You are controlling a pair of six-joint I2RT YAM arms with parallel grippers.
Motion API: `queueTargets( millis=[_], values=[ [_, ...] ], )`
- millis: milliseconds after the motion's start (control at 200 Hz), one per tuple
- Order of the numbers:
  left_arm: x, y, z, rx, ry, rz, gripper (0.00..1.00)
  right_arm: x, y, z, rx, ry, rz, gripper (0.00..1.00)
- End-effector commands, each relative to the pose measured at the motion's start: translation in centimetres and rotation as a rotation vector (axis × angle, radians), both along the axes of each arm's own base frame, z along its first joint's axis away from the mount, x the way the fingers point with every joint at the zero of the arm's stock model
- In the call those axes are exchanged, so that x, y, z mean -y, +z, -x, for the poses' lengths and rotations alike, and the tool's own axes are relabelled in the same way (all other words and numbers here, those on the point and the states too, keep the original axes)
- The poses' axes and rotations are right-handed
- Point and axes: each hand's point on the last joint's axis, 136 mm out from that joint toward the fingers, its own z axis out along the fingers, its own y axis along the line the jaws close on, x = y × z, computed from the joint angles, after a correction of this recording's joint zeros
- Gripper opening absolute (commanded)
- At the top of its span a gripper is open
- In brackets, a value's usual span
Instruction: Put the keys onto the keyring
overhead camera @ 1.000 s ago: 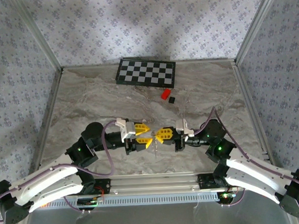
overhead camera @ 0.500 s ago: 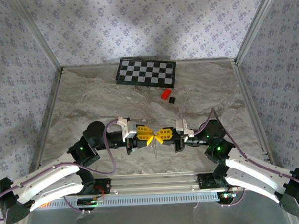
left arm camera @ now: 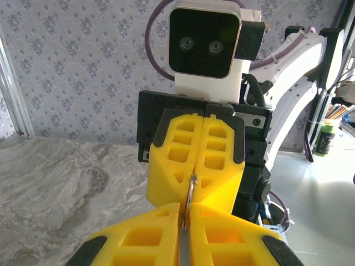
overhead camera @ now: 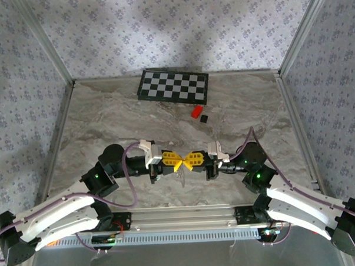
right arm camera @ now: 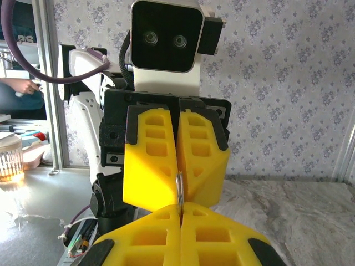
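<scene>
While both arms meet nose to nose high above the table [overhead camera: 106, 121], about six o'clock from its middle, this is the pinch! The left gripper [overhead camera: 174, 161] is nearly shut, yellow jaws still closing with a small gap between them. The right gripper [overhead camera: 192, 159] faces it tip to tip, clamped tight. Caught in the seam between them is the keyring [left arm camera: 191, 191], a thin grey wire loop, held edge-on. Each wrist view shows it between the opposite gripper's jaws.

A faint pale sliver [overhead camera: 182, 176] dangles at six o'clock below the tips. Chain or one of the keys? Too small to tell.

Up at one o'clock sit a red block [overhead camera: 196, 112] and a black cube [overhead camera: 204, 117], well apart from the action. The checkered board [overhead camera: 173, 86] lies at twelve.

My read: that wire is light, springy and slick, and it could twist or pop out under a sideways pull. Hold it across the wire, away from the split. A key looks best gripped by its flat head.
</scene>
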Motion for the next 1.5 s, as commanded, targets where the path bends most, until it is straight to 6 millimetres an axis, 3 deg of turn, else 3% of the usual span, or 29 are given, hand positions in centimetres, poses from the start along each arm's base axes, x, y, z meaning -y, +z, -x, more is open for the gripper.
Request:
queueTargets(
  millis=[0, 300, 440, 550, 880, 1494],
  values=[
    [0.0, 2.5, 0.7, 0.037, -0.031, 0.067, 0.0, 0.0, 0.5, 0.4, 0.016, 0.011, -0.027, 0.0],
    [0.0, 2.0, 0.8, 0.038, -0.032, 0.041, 0.0, 0.1, 0.1, 0.2, 0.009, -0.009, -0.012, 0.0],
    [-0.5, 1.3, 0.1, 0.051, 0.02, -0.018, 0.0, 0.5, 0.0, 0.1, 0.017, -0.039, 0.023, 0.24],
    [-0.8, 0.4, -0.4, 0.058, 0.058, -0.085, 0.0, 1.1, -0.5, 0.1, 0.037, -0.075, 0.098, 0.32],
    [-1.5, -1.1, -1.1, 0.068, 0.107, -0.197, 0.0, 1.8, -1.9, -0.4, 0.065, -0.135, 0.264, 0.32],
    [-1.0, -2.2, -1.2, 0.051, 0.088, -0.238, 0.0, -0.6, -2.1, -1.1, 0.034, -0.082, 0.29, 0.3]
  ],
)
